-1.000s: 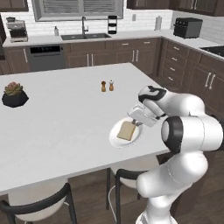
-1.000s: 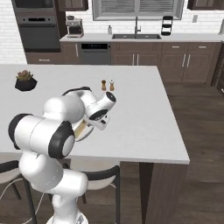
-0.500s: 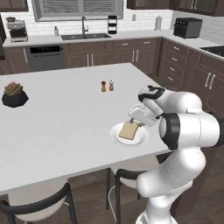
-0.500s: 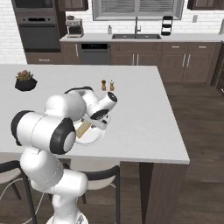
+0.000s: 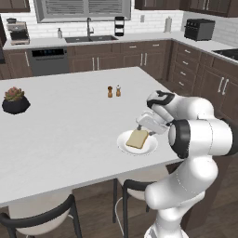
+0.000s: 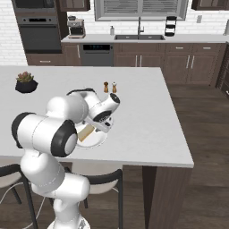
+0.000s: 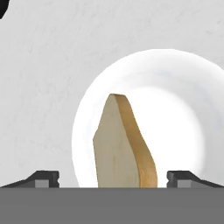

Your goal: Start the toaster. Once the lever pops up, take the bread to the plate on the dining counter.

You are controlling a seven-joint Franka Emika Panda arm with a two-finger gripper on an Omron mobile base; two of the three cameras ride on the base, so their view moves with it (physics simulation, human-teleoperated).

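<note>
The bread (image 5: 138, 138), a tan slice with a darker crust, rests on the white plate (image 5: 124, 143) near the right front edge of the dining counter (image 5: 69, 125). My gripper (image 5: 143, 124) hangs just above the slice's far end, open. In the hand view the fingertips (image 7: 43, 178) stand wide apart on either side of the bread (image 7: 122, 144), clear of it, with the plate (image 7: 183, 83) beneath. From the right the arm partly covers the bread (image 6: 86, 133) and plate (image 6: 96, 140). The dark toaster (image 5: 199, 29) sits on the back worktop at far right.
Two small shakers (image 5: 114, 91) stand mid-counter behind the plate. A potted succulent (image 5: 14, 100) sits at the counter's left. Dark stools (image 5: 132, 186) are tucked under the front edge. The sink (image 5: 90, 37) and cabinets line the back wall.
The jaws have gone from shut on the bread to wide open. The slice has settled down onto the plate. The hand has barely shifted.
</note>
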